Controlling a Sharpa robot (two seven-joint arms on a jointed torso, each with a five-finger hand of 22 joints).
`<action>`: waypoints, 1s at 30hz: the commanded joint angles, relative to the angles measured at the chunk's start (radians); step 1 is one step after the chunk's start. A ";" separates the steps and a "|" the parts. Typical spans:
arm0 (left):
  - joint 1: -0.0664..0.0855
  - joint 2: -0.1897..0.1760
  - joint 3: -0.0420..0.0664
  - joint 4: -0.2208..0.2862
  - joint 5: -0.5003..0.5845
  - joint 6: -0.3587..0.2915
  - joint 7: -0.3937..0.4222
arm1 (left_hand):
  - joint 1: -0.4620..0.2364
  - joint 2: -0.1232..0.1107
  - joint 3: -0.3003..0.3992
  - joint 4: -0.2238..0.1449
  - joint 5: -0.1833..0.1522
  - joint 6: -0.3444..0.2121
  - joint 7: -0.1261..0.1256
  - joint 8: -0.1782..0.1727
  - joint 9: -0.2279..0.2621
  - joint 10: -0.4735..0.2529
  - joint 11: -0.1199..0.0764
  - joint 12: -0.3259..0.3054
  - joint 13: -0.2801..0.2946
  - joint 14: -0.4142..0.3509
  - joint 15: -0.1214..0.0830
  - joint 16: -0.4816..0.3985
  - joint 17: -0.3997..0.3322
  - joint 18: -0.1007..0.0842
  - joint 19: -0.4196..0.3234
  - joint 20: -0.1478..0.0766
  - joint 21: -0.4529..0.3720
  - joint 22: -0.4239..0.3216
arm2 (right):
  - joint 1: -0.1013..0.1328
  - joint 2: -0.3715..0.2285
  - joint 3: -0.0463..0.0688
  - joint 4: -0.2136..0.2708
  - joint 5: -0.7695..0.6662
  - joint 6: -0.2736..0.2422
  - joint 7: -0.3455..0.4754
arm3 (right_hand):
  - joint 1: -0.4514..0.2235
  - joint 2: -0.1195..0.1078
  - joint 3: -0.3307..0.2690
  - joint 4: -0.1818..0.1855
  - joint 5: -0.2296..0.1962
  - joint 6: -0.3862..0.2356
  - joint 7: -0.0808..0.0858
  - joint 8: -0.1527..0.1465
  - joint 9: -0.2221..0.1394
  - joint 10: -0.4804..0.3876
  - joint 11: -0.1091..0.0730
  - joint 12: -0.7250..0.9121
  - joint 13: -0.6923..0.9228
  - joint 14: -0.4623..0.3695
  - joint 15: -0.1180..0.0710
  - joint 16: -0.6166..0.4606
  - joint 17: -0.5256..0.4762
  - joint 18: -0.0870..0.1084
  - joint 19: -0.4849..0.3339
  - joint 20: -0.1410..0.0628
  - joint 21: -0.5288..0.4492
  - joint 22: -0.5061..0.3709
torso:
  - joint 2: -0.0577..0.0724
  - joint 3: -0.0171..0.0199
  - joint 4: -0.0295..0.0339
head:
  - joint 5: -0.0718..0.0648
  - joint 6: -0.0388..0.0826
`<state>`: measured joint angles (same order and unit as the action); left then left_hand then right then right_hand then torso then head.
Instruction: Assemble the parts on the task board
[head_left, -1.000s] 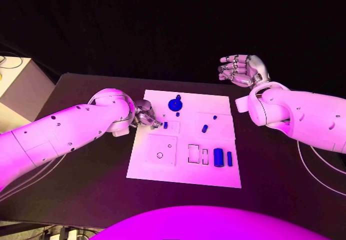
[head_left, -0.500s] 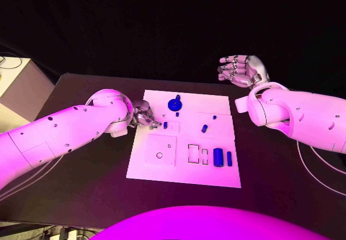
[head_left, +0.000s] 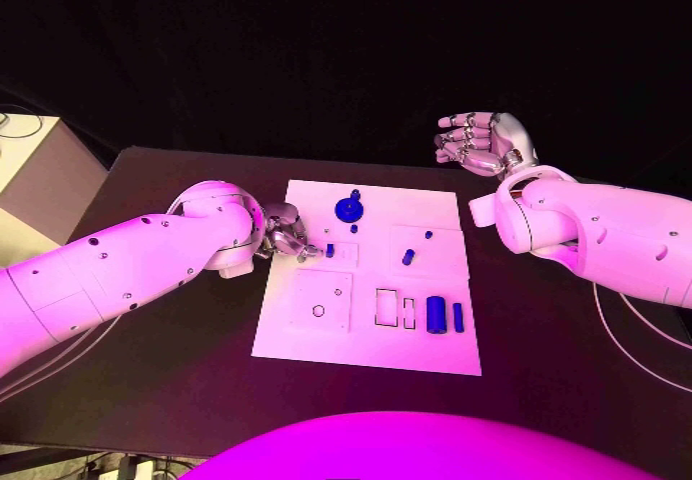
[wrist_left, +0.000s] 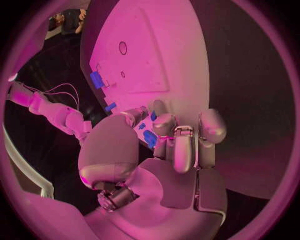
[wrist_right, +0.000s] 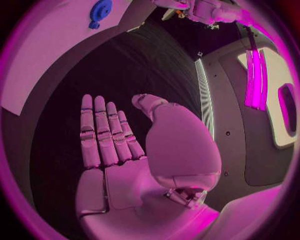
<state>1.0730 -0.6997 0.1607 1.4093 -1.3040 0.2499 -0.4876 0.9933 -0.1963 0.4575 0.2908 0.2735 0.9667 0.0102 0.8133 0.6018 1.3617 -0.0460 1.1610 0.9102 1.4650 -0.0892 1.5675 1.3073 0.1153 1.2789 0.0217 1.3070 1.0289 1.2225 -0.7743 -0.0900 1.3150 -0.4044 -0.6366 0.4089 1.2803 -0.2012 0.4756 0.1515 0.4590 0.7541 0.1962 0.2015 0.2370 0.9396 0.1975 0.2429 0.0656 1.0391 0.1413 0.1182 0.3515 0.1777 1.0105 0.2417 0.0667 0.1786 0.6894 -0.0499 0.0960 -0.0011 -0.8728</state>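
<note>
Left hand (head_left: 289, 237) hovers low at the task board (head_left: 372, 345)'s left edge, fingers curled in toward a small blue part (head_left: 330, 250) just beside them; whether it already pinches that piece I cannot tell. Its low, close pose suggests it is working that spot. Right hand (head_left: 483, 142) hangs off beyond the board's far right corner, fingers loosely bent and empty, apparently kept clear. Other blue parts (head_left: 437, 315) sit in the board's recesses on the tabletop (head_left: 173, 370).

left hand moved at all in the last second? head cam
Yes, slightly. The left hand has drifted toward the robot along the task board left edge, and sits a little farther from the small blue part.
</note>
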 joint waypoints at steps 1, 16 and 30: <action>0.000 -0.001 0.001 0.004 0.013 -0.017 -0.001 | -0.006 -0.001 -0.020 0.001 -0.029 -0.001 0.007 -0.004 -0.002 -0.007 -0.001 -0.007 0.000 0.106 -0.002 0.003 0.263 -0.006 -0.003 -0.001 -0.006 -0.002 | -0.001 0.000 0.000 0.002 -0.002 0.013 0.007 | -0.008 0.001 -0.007 -0.001 0.003 0.006 0.073 -0.004 -0.002 -0.003 0.003 -0.007 -0.001 -0.005 0.004 -0.007 -0.001 0.004 -0.002 0.006 -0.002 -0.002 | 0.000 0.0005 0.0005 | 0.002 0.000; -0.005 -0.028 0.021 0.026 0.038 -0.033 0.003 | 0.007 -0.016 -0.069 -0.001 -0.076 -0.008 0.008 -0.009 -0.006 -0.018 0.001 -0.022 -0.018 0.106 -0.001 0.003 0.263 -0.003 -0.011 0.000 -0.014 -0.016 | -0.002 -0.002 0.000 0.002 -0.002 0.013 0.006 | -0.007 0.001 -0.008 -0.003 0.002 0.004 0.074 -0.006 -0.003 -0.006 0.004 -0.007 -0.001 -0.010 0.006 -0.011 -0.005 0.004 -0.007 0.007 -0.003 -0.007 | 0.001 0.0013 0.0000 | -0.003 0.000; -0.014 -0.056 0.131 0.023 0.327 -0.241 0.157 | 0.230 0.066 -0.040 -0.011 -0.039 -0.250 0.121 -0.093 -0.075 -0.365 0.103 -0.326 -0.384 -0.194 0.078 -0.463 -0.370 0.069 -0.267 0.070 -0.393 -0.478 | -0.007 -0.003 0.000 -0.001 -0.002 0.013 0.012 | -0.006 0.001 -0.008 -0.004 0.002 0.004 0.074 -0.006 -0.003 -0.006 0.005 -0.007 -0.001 -0.010 0.006 -0.012 -0.006 0.004 -0.007 0.008 -0.002 -0.009 | -0.001 0.0010 -0.0012 | -0.003 0.000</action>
<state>1.0595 -0.7598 0.2906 1.4359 -1.0911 0.1268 -0.4407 1.2125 -0.1367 0.4087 0.2773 0.2329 0.7222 0.1265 0.7247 0.5312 1.0024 0.0511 0.8402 0.5316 1.2882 -0.0137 1.1333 0.9715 0.1698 1.0100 0.0849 0.9248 0.5589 1.2160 -0.7779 -0.0902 1.3139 -0.4042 -0.6366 0.4078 1.2804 -0.2013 0.4717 0.1476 0.4590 0.7541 0.1962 0.2009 0.2349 0.9356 0.2014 0.2390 0.0659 1.0340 0.1465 0.1105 0.3472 0.1777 1.0069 0.2453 0.0667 0.1697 0.6890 -0.0496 0.0961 -0.0058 -0.8728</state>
